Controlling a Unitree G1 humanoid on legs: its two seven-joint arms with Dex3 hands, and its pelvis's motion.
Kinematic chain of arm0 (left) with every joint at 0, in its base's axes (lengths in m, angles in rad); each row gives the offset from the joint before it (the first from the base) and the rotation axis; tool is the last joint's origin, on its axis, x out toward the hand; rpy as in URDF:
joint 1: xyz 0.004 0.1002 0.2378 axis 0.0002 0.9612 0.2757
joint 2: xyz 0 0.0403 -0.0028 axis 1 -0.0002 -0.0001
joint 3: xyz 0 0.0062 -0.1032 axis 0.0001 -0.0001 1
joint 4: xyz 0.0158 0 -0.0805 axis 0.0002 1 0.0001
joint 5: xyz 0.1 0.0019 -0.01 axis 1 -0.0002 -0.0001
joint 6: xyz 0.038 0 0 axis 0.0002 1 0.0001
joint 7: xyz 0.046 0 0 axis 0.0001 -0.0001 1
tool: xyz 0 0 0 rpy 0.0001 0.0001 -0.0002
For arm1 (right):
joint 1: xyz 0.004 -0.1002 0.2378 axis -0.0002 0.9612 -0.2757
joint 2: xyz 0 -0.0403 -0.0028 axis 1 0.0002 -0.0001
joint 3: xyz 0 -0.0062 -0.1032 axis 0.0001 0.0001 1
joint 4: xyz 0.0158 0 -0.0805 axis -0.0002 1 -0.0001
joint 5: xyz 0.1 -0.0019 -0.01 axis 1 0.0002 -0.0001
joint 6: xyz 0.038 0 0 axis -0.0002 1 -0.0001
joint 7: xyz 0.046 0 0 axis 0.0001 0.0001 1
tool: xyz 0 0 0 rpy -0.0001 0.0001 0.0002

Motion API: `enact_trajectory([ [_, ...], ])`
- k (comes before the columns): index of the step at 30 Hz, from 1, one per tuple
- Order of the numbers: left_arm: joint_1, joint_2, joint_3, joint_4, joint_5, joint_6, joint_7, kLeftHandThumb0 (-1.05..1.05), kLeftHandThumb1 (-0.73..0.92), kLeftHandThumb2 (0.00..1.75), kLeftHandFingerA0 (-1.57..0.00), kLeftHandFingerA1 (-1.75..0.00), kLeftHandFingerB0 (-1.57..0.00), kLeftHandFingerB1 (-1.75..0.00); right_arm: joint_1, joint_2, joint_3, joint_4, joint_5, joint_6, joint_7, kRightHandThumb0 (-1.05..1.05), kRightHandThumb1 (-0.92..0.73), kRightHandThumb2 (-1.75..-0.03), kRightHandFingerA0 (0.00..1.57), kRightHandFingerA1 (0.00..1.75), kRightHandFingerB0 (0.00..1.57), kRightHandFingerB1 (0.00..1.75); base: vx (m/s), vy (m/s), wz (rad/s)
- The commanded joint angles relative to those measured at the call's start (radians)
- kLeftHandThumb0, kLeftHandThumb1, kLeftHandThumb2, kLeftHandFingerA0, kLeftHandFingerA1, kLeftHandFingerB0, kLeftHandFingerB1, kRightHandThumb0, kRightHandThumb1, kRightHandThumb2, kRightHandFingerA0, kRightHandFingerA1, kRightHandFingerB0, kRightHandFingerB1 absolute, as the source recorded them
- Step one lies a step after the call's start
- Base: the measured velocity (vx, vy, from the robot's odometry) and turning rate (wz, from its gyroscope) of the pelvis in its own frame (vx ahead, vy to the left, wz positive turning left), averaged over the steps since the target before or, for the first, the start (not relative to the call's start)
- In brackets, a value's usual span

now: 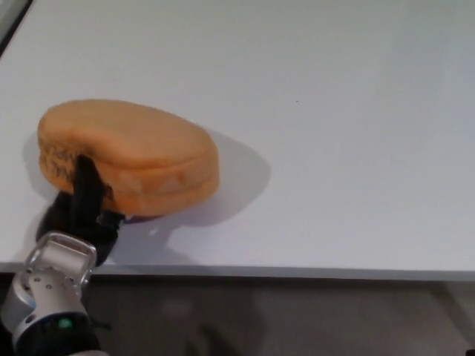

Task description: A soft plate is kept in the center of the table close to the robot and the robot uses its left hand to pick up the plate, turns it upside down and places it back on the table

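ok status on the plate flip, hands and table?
Left hand shut on orange soft plate, low over the near left of the white table. Right hand not in view. Nothing in the way.
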Motion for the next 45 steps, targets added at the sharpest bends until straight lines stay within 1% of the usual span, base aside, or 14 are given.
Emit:
enact_trajectory([
  [1,0.069,-0.065,-0.171,-0.015,0.04,0.248,0.117,-0.47,0.59,0.95,-1.3,-1.49,-0.73,-1.17,0.0,-0.042,-0.012,-0.009,-0.019,0.043,-0.008,-0.81,-0.74,-0.86,0.64,0.53,0.34,0.41,0.0,0.0,0.0],
  [6,0.103,-0.069,-0.28,-0.049,0.039,0.26,0.1,-0.34,0.77,0.62,-0.97,-1.75,-0.57,-1.05,-0.006,-0.046,-0.01,-0.006,-0.013,0.046,-0.005,-0.76,-0.9,-0.67,0.68,0.47,0.39,0.35,0.0,0.0,0.0],
  [11,0.125,-0.036,-0.433,-0.059,0.05,0.302,0.035,-0.43,0.57,0.96,-1.25,-1.44,-0.7,-1.04,-0.008,-0.052,-0.007,-0.007,-0.016,0.048,-0.003,-0.76,-0.9,-0.67,0.69,0.47,0.38,0.35,0.0,0.0,0.0],
  [15,0.137,-0.029,-0.526,-0.068,0.049,0.299,0.017,-0.38,0.8,0.64,-1.01,-1.75,-0.66,-1.67,-0.008,-0.056,-0.008,-0.005,-0.023,0.042,-0.006,-0.82,-0.74,-0.86,0.64,0.53,0.33,0.41,0.0,0.0,0.0],
  [19,0.144,-0.033,-0.572,-0.081,0.036,0.304,0.013,-0.38,0.8,0.65,-1.02,-1.75,-0.66,-1.59,-0.012,-0.058,-0.004,0.0,-0.031,0.034,-0.008,-0.75,-0.91,-0.68,0.7,0.45,0.37,0.33,0.0,0.0,0.0],
  [22,0.138,-0.061,-0.573,-0.105,0.023,0.325,0.054,-0.47,0.58,0.96,-1.28,-1.47,-0.8,-1.2,-0.008,-0.059,-0.005,-0.014,-0.021,0.057,-0.005,-0.78,-0.77,-1.11,0.63,0.61,0.32,0.49,0.0,0.0,0.0],
  [23,0.136,-0.061,-0.574,-0.105,0.023,0.324,0.053,-0.38,0.81,0.64,-1.01,-1.75,-0.62,-1.64,-0.006,-0.059,-0.005,-0.018,-0.024,0.057,-0.008,-0.75,-0.75,-1.11,0.61,0.61,0.3,0.48,0.0,0.0,0.0],
  [24,0.135,-0.06,-0.571,-0.104,0.023,0.322,0.053,-0.38,0.81,0.65,-1.01,-1.75,-0.66,-1.59,-0.005,-0.059,-0.006,-0.019,-0.027,0.054,-0.009,-0.75,-0.91,-0.68,0.69,0.46,0.37,0.34,0.0,0.0,0.0],
  [32,0.166,-0.041,-0.572,-0.129,0.027,0.243,0.012,-0.45,0.83,0.66,-0.95,-1.75,-0.7,-1.58,-0.007,-0.055,-0.009,-0.005,-0.02,0.049,-0.004,-0.76,-0.91,-0.68,0.69,0.46,0.38,0.33,0.0,0.0,0.0],
  [35,0.172,-0.02,-0.558,-0.134,-0.011,0.229,-0.063,-0.57,0.88,0.72,-0.77,-1.7,-0.55,-1.5,0.0,-0.053,-0.009,-0.009,-0.025,0.042,-0.008,-0.74,-0.75,-1.1,0.6,0.6,0.31,0.5,0.0,0.0,0.0],
  [39,0.17,-0.011,-0.541,-0.149,-0.031,0.233,-0.078,-0.83,0.72,1.08,-0.45,-0.77,-0.32,-0.59,-0.001,-0.052,-0.008,-0.005,-0.026,0.041,-0.009,-0.75,-0.91,-0.69,0.69,0.45,0.37,0.34,0.0,0.0,0.0],
  [40,0.174,0.019,-0.569,-0.164,-0.03,0.246,-0.131,-0.91,0.73,1.14,-0.07,-0.5,-0.05,-0.15,-0.003,-0.051,-0.008,-0.003,-0.023,0.04,-0.006,-0.77,-0.76,-1.11,0.6,0.6,0.3,0.49,0.0,0.0,0.0],
  [41,0.174,0.038,-0.584,-0.171,-0.032,0.258,-0.165,-0.92,0.73,1.17,0.0,-0.25,0.0,-0.09,-0.003,-0.051,-0.008,-0.002,-0.023,0.04,-0.006,-0.77,-0.92,-0.68,0.67,0.45,0.36,0.34,0.0,0.0,0.0],
  [45,0.168,0.088,-0.615,-0.171,-0.049,0.26,-0.245,-1.04,0.76,1.15,0.0,-0.1,0.0,0.0,-0.004,-0.048,-0.007,-0.004,-0.021,0.048,-0.009,-0.77,-0.92,-0.68,0.68,0.45,0.36,0.33,0.0,0.0,0.0],
])
